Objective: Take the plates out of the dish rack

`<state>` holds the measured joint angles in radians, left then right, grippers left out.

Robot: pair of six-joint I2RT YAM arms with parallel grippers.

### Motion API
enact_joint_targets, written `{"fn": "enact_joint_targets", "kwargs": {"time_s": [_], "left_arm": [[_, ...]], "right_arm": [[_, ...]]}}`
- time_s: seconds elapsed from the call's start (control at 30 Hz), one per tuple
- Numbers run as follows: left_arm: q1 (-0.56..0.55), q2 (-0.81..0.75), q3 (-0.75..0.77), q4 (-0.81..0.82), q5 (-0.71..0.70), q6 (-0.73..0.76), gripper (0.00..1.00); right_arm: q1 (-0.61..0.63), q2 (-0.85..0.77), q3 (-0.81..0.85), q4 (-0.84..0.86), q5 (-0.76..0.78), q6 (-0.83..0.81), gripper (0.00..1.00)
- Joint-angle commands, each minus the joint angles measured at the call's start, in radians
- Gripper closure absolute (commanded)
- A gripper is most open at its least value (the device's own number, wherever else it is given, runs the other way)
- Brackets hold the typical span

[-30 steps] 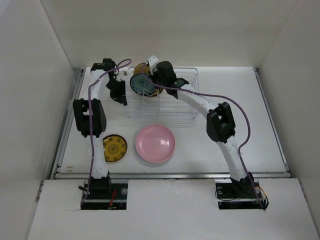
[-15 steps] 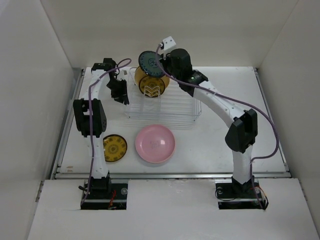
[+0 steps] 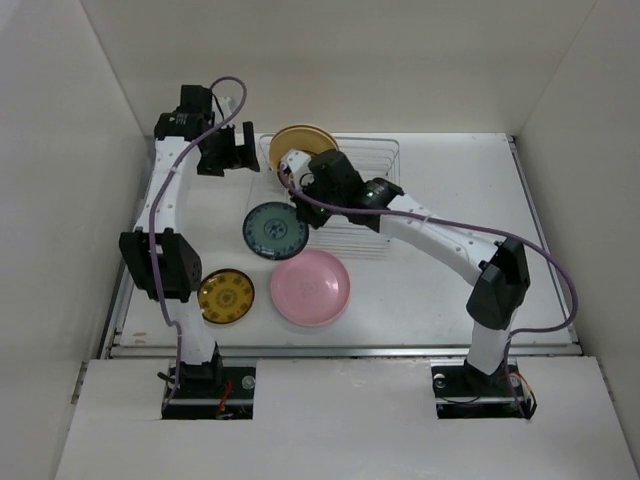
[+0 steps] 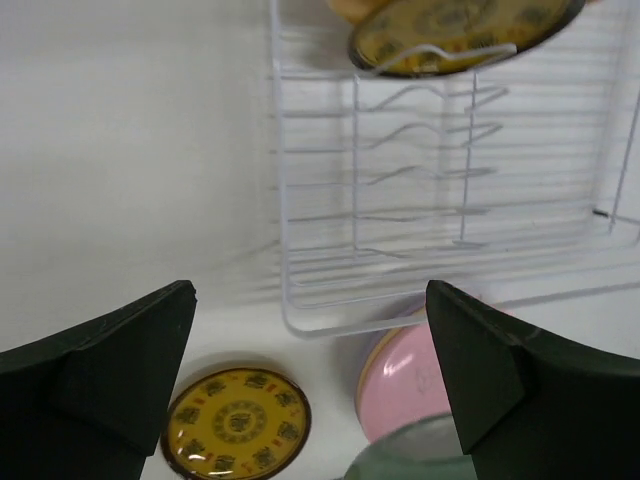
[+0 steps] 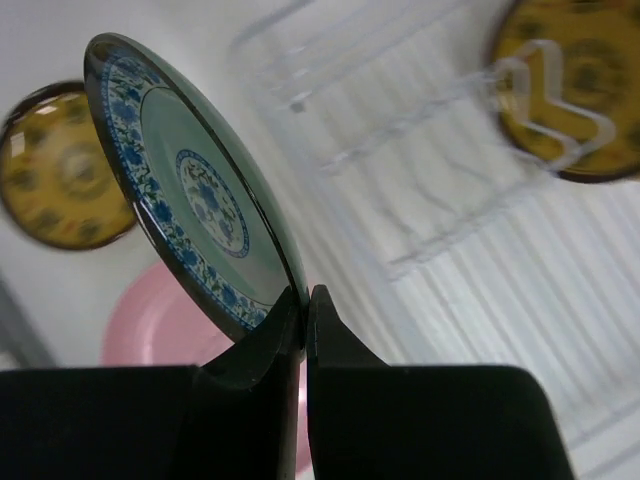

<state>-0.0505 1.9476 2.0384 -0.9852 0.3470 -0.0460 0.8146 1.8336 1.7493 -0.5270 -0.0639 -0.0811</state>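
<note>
White table (image 3: 420, 300), plain white walls (image 3: 350, 60) around it

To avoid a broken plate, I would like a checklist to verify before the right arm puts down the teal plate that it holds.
1. Right end effector shut on the rim of the teal plate: ok.
2. Teal plate outside the dish rack: ok.
3. Its height above the table: cannot tell.
4. Its clearance from the pink plate: cannot tell.
5. Left end effector open, holding nothing: ok.
6. Rack unloaded: not ok; a yellow plate stands in it.
</note>
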Motion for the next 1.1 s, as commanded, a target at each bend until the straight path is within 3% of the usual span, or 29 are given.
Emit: {"fn": "enact_joint_targets", "kwargs": {"time_s": [0.0, 0.07, 0.23, 0.37, 0.6, 0.67, 0.73, 0.77, 0.9, 1.07], "left_arm": [[0.014, -0.148, -0.015, 0.042, -0.268, -0.070, 0.00], [0.063, -0.157, -0.043, 0.051, -0.383, -0.098, 0.00], [0.193, -0.271, -0.147, 0.066, -0.349, -0.149, 0.00], [0.215, -0.349, -0.251, 0.094, -0.348, -0.104, 0.00], [0.215, -0.368, -0.308, 0.062, -0.339, -0.064, 0.00], [0.215, -0.368, -0.319, 0.062, -0.329, -0.064, 0.00], [0.215, -0.377, -0.319, 0.062, -0.329, -0.055, 0.00], [0.215, -0.377, -0.319, 0.062, -0.319, -0.055, 0.00], [0.215, -0.365, -0.319, 0.062, -0.264, -0.020, 0.00], [0.206, -0.328, -0.265, 0.071, -0.143, 0.093, 0.00]], "right_arm": [[0.088, 0.006, 0.035, -0.019, -0.145, 0.029, 1.00], [0.127, 0.044, 0.050, 0.007, -0.154, 0.038, 1.00], [0.199, 0.215, 0.232, -0.013, -0.201, 0.063, 1.00], [0.208, 0.369, 0.335, -0.025, -0.260, 0.113, 1.00], [0.209, 0.473, 0.372, 0.022, -0.260, 0.204, 1.00], [0.209, 0.486, 0.372, 0.031, -0.260, 0.215, 0.86], [0.209, 0.496, 0.372, 0.041, -0.260, 0.225, 0.80], [0.209, 0.497, 0.372, 0.041, -0.260, 0.237, 0.66], [0.209, 0.507, 0.398, 0.022, -0.260, 0.238, 0.37], [0.209, 0.342, 0.397, 0.022, -0.165, 0.238, 0.30]]}}
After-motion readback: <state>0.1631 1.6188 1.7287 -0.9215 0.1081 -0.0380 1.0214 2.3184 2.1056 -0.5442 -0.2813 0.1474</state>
